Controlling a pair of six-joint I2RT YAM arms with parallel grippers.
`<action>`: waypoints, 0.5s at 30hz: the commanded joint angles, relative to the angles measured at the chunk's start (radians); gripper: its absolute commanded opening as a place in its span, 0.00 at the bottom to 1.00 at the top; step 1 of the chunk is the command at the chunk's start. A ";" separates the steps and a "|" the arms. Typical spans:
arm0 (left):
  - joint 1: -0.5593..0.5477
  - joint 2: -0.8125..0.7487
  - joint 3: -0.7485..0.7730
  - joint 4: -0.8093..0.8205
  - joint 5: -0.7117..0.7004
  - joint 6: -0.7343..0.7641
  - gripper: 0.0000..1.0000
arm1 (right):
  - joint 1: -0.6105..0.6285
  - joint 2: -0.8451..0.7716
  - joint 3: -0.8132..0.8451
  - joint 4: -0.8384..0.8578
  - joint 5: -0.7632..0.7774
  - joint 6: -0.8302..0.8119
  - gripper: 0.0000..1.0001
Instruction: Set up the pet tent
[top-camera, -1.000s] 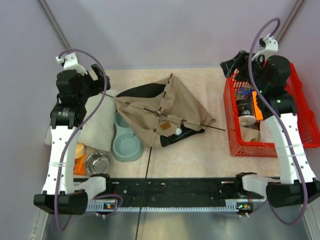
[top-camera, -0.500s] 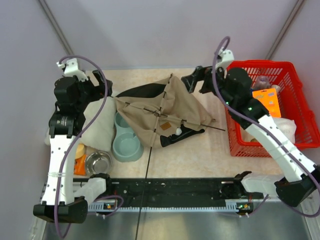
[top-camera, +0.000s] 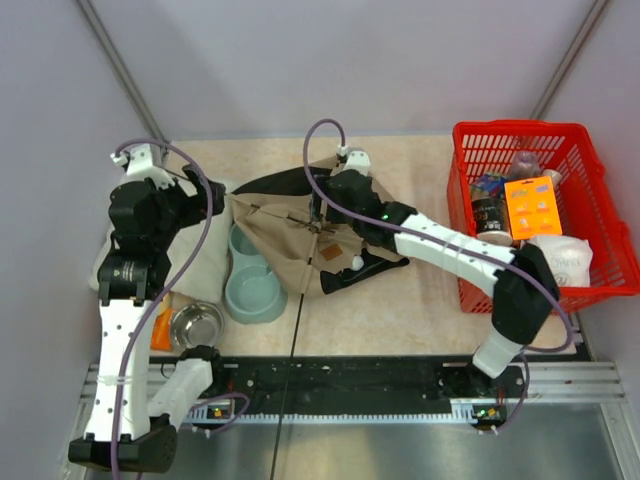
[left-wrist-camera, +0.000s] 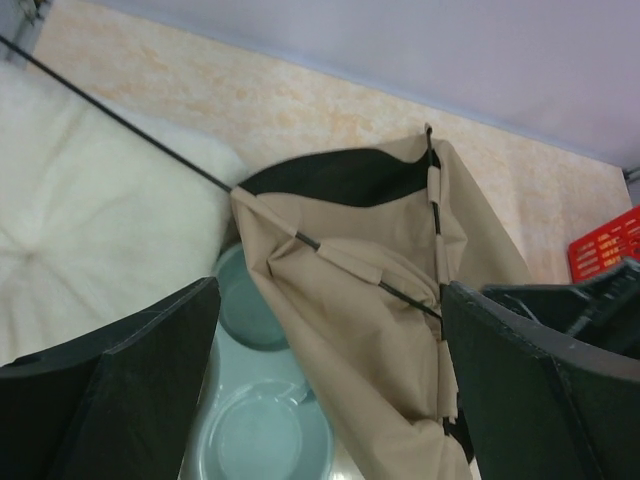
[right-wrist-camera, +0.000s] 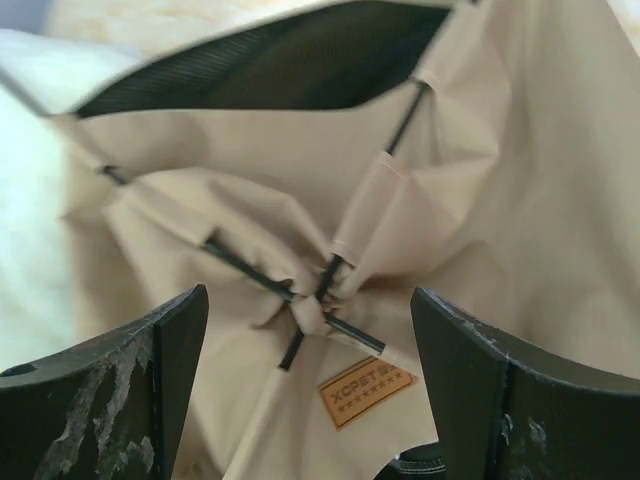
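Pet tent (top-camera: 285, 240) lies collapsed on the table (top-camera: 400, 300), centre of frame, poles crossing at its hub, left edge over a green double bowl (top-camera: 250, 285). Right end effector (right-wrist-camera: 310, 300) hovers above the hub — jaws wide, nothing held. Left end effector (left-wrist-camera: 328, 300) at upper left — also wide, empty, by the cream pillow (left-wrist-camera: 80, 230).

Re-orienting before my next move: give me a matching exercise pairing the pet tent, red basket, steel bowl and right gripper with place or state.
1 pet tent
2 red basket
3 steel bowl
4 right gripper

A open, hovering over the tent
B right side of the table
C near edge, left side
D collapsed, in the middle

Pairs: 1-D, 2-B, 3-C, 4-A
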 joint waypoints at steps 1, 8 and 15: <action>0.000 -0.048 -0.087 0.036 0.061 -0.098 0.96 | 0.051 0.127 0.107 -0.048 0.278 0.161 0.81; -0.002 -0.076 -0.162 0.061 0.098 -0.127 0.96 | 0.056 0.363 0.334 -0.182 0.378 0.193 0.67; 0.000 -0.076 -0.170 0.096 0.121 -0.046 0.95 | 0.048 0.505 0.497 -0.320 0.401 0.187 0.51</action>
